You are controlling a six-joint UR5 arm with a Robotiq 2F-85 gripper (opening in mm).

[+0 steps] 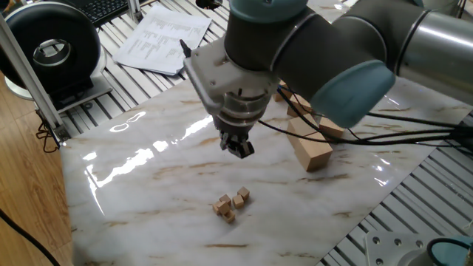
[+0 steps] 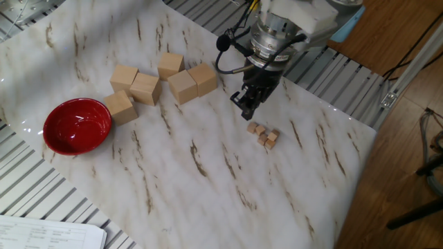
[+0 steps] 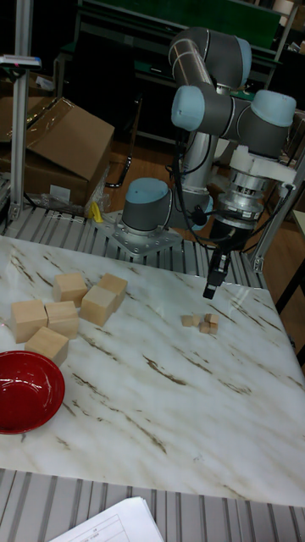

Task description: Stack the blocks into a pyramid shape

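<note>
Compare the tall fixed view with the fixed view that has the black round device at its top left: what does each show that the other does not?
Only the tall view shows the red bowl, the cardboard box and all six large wooden blocks. Only the other view shows the black round device, the printed papers and a keyboard; there the arm hides most of the large blocks. Both show the gripper hanging above the marble table, near the cluster of tiny cubes, holding nothing visible.
</note>
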